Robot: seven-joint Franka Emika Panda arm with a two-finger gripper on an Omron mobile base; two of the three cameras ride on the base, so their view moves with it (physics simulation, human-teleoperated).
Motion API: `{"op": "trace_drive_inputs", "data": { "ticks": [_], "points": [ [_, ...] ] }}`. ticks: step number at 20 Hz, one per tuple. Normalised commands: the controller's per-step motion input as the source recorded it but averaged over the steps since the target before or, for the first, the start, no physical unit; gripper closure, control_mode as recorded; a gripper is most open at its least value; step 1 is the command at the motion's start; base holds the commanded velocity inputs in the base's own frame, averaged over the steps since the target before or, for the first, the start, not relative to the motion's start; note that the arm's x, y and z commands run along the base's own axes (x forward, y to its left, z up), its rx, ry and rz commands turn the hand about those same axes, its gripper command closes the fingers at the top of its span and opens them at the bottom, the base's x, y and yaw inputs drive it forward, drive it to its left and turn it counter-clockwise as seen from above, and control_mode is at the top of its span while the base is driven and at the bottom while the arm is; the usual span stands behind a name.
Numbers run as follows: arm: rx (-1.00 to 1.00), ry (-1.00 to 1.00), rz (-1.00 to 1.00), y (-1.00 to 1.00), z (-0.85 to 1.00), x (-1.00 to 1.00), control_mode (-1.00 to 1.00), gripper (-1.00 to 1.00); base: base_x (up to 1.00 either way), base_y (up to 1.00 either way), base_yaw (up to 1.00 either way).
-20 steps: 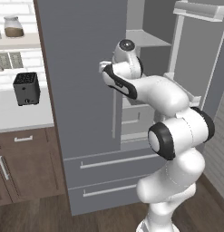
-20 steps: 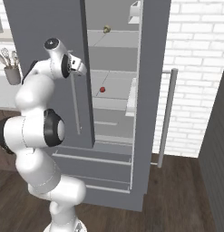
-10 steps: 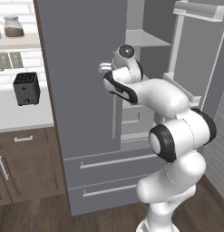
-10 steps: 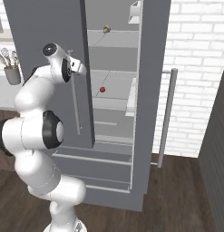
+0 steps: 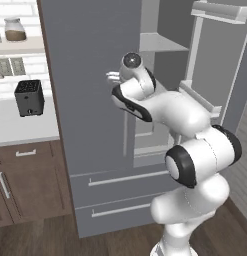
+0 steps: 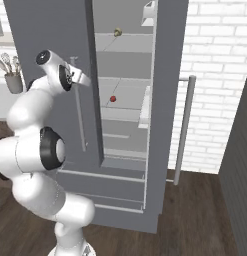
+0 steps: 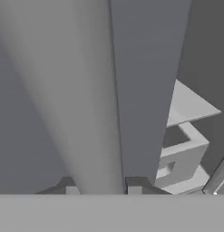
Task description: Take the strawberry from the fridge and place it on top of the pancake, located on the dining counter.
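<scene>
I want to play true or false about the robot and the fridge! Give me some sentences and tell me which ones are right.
1. The gripper is closed around the fridge door handle. True.
2. The strawberry is in the gripper. False: it sits on a shelf inside the fridge.
3. The fridge's right door stands open. True.
4. The black toaster is inside the fridge. False: it stands on the white counter beside it.
5. The two fridge drawers are pulled out. False: both are shut.
</scene>
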Motion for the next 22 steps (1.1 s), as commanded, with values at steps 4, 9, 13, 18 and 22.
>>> {"op": "trace_drive_inputs", "data": {
  "ticks": [4,9,13,18,22],
  "points": [
    [-0.05,0.0,-0.33,0.44,-0.18,-0.88,-1.0,1.0,0.0,0.0,0.0],
    [-0.11,0.01,-0.29,0.75,-0.09,-0.91,-1.0,1.0,0.0,0.0,0.0],
    [-0.14,0.02,-0.24,0.88,-0.14,-0.9,-1.0,1.0,0.0,0.0,0.0],
    [-0.09,0.01,-0.15,0.62,-0.08,-0.46,-1.0,1.0,0.0,0.0,0.0],
    [-0.04,-0.04,-0.09,0.15,-0.24,-0.21,-1.0,-1.0,0.0,0.0,0.0]
  ]
}}
